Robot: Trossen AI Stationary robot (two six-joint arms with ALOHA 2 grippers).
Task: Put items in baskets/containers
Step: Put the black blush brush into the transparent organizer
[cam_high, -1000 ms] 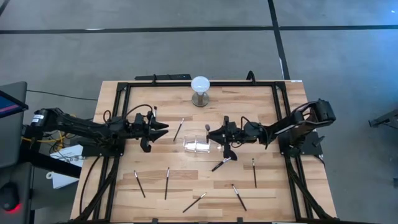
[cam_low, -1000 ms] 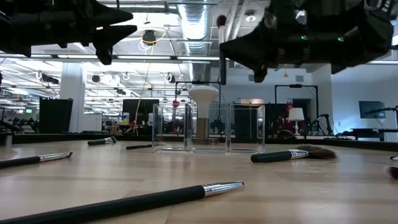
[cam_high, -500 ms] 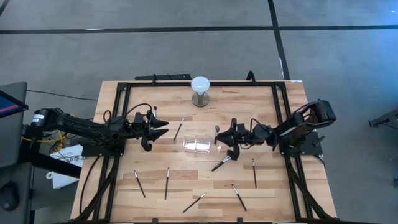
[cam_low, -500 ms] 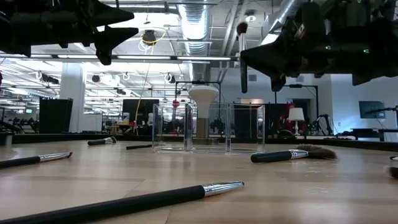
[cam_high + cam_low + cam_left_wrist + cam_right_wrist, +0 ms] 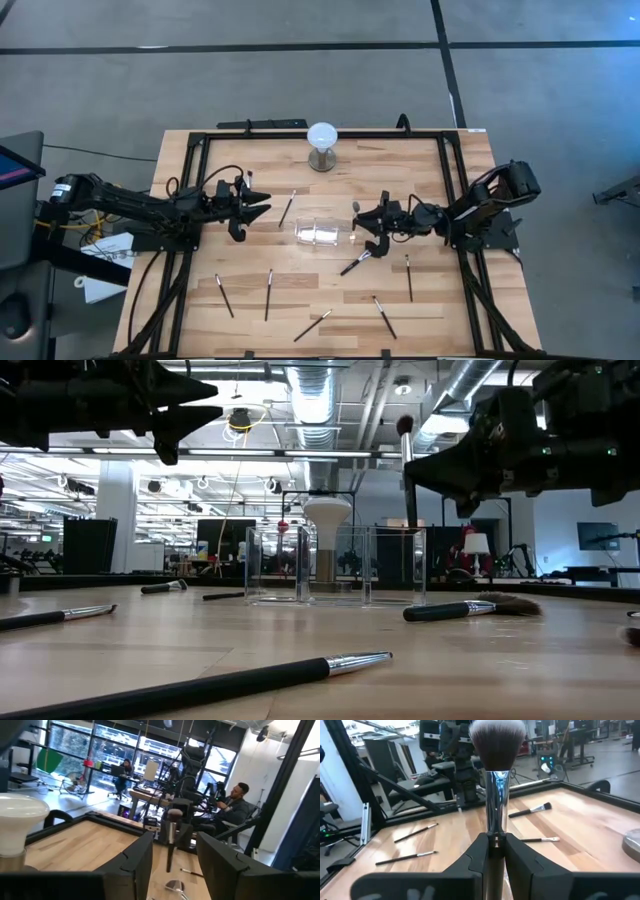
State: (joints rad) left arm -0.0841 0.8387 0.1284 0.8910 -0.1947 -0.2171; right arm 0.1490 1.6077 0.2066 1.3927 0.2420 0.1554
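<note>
Right wrist view shows the right gripper (image 5: 494, 851) clamped on a makeup brush (image 5: 496, 785), its silver ferrule rising upright between the two dark fingers (image 5: 472, 857) and its dense dark head at the top centre of the frame. From above, that gripper (image 5: 364, 224) sits right of centre, just beside the right end of the clear holder (image 5: 318, 233), not over it, with the fan-headed brush (image 5: 356, 263) lying on the wood just below it. At table height the held brush (image 5: 404, 465) stands above and slightly right of the holder (image 5: 335, 566), and the fan brush (image 5: 462, 609) lies on the table in the lower right of the frame. The left gripper (image 5: 259, 206) hangs left of centre with its fingers (image 5: 135, 857) parted and nothing between them, well apart from the holder; a thin brush (image 5: 287, 209) lies between the two. Further out, loose brushes spread across the lower part of the table (image 5: 420, 150): one at lower left (image 5: 224, 295), one beside it (image 5: 268, 294), one at bottom centre (image 5: 312, 325), one right of that (image 5: 384, 316), and one at the right (image 5: 408, 277). A white globe on a metal base (image 5: 322, 145) stands at the upper centre. Beyond the table, a seated person (image 5: 236, 810) shows in the upper right of the left wrist view.
</note>
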